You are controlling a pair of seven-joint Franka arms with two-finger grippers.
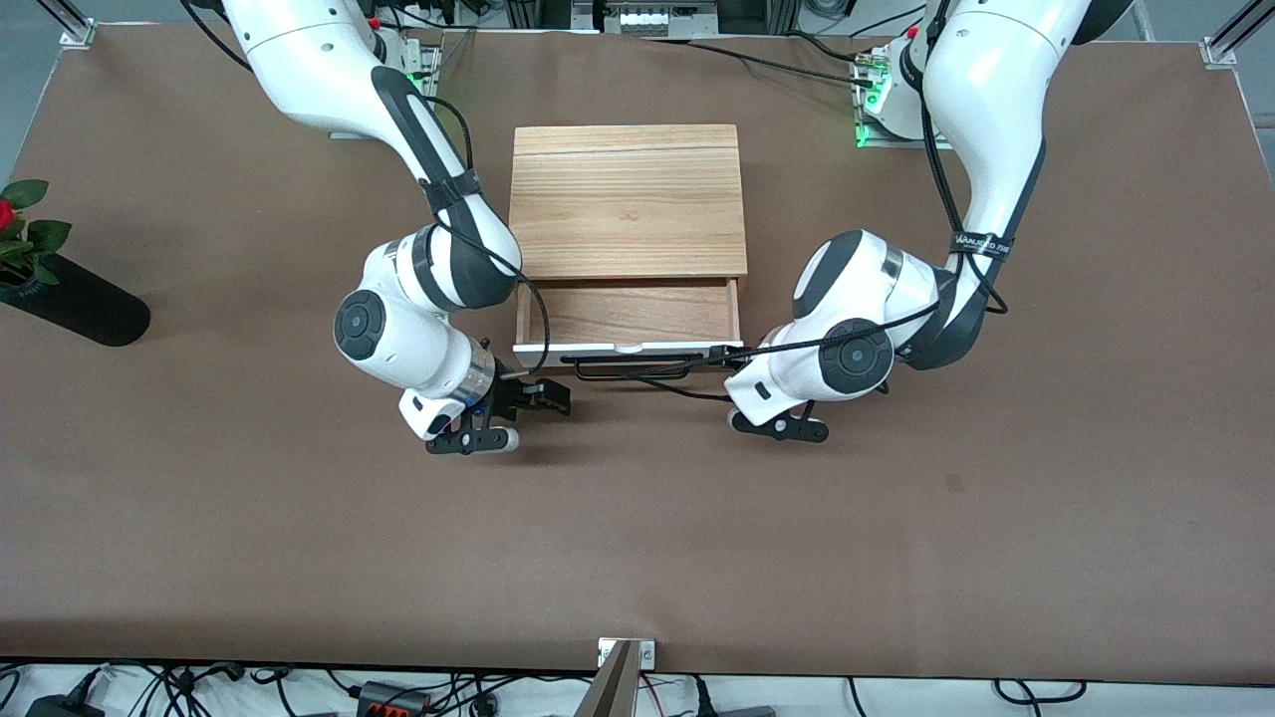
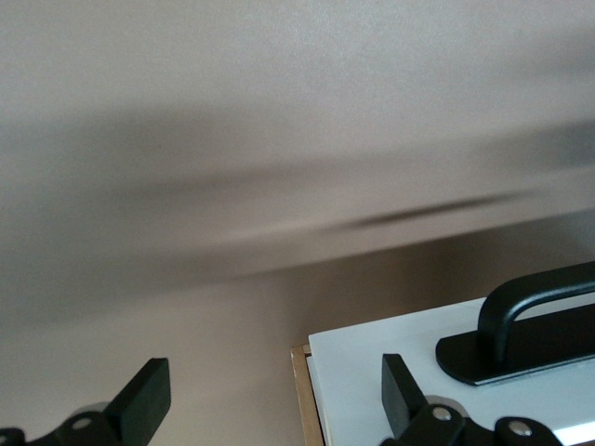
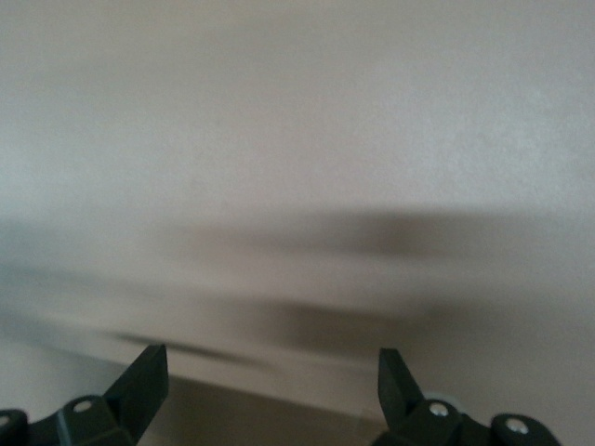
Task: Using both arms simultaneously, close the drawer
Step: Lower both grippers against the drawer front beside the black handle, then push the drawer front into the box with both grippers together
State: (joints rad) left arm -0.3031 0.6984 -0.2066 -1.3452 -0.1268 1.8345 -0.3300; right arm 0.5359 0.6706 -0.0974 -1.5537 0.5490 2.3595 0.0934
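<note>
The light-wood cabinet (image 1: 628, 199) stands mid-table. Its drawer (image 1: 637, 311) is pulled out toward the front camera, with the white front panel (image 1: 618, 348) and black wire handle (image 1: 637, 370) leading. My right gripper (image 1: 550, 400) is open and empty, low over the table just nearer the camera than the panel's corner at the right arm's end; its wrist view shows only its open fingertips (image 3: 139, 383) and blurred table. My left gripper (image 1: 732, 360) is open at the panel's corner at the left arm's end. In the left wrist view one fingertip (image 2: 400, 390) lies over the panel (image 2: 418, 358) beside the handle end (image 2: 539, 307).
A black vase (image 1: 75, 304) with a red flower and leaves lies at the table's right-arm end. A metal bracket (image 1: 626, 652) sits at the table edge nearest the camera. Black cables hang from both arms near the drawer.
</note>
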